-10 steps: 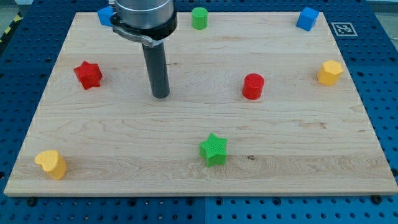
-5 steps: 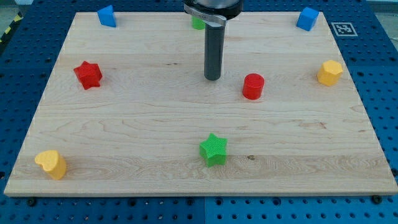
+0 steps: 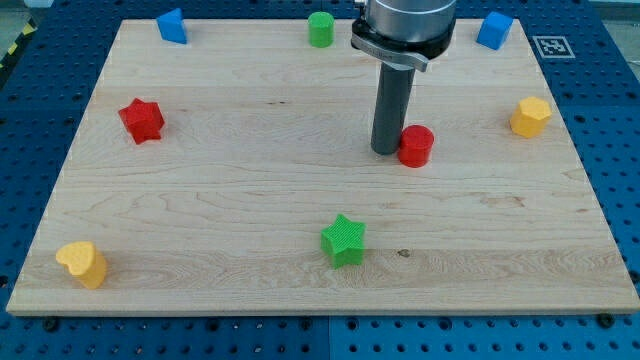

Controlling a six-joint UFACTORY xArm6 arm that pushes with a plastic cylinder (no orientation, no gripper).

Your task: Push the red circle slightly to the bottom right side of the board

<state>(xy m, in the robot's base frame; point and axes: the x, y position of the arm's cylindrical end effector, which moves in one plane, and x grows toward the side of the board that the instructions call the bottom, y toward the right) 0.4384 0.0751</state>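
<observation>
Pale wooden board fills most of the frame, lying on a blue perforated bench, with a small printed marker at the upper right. My tip sits right of centre, touching or all but touching the left side of the red circle, which stands a little right of centre and slightly above the middle. There are no fingers on this rod, so nothing is clasped or let go; contact is by pushing alone. I judge the push to be just at its start, with the tip on the circle's left and slightly upper side. The next move calls for a short slide toward the lower right, kept brief since the shift wanted is slight. Around the board lie a red star at left, a green star low at centre, a yellow block at lower left, another yellow block at right, two blue blocks along the top, and a green cylinder at top centre.
</observation>
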